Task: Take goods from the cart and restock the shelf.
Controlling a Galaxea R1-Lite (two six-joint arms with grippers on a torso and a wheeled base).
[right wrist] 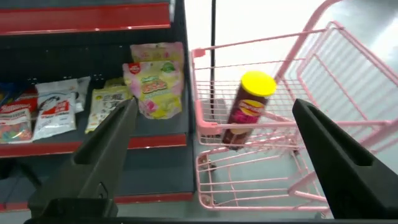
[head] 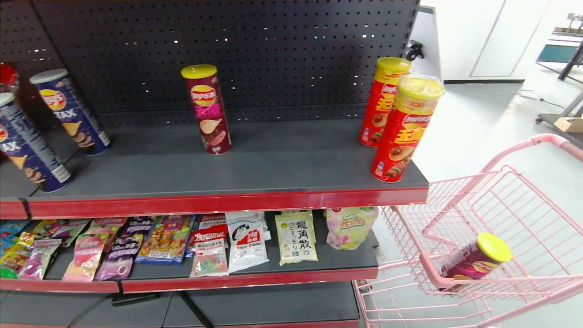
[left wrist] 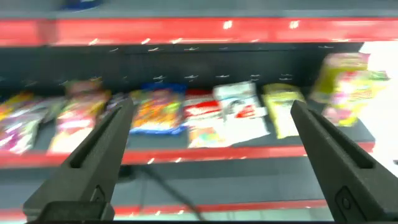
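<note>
- Purple chip can (head: 476, 260), yellow lid, lies tilted in the basket of the pink cart (head: 546, 135), lower right of the head frame. Its lid points up and to the right, and its body rests against the wire.
- Cart stands just beside the right end of the shelving.
- Right end effector (right wrist: 214, 104): fingers spread wide, nothing held. The can and cart show beyond the gap, apart from the fingers.
- Left end effector (left wrist: 211, 106): fingers also spread, empty, facing the lower shelf (head: 341, 259).
- Top shelf (head: 296, 155), dark board with a red front edge, fills the middle of the head frame.
- Maroon can (head: 207, 109) stands upright at centre left of the top shelf.
- Two red cans (head: 405, 130) stand close together at its right end, one behind the other.
- Two blue cans (head: 70, 111) stand at the far left of the top shelf.
- Snack bags (head: 248, 241) lie in a row along the lower shelf, lower left to centre of the head frame.
</note>
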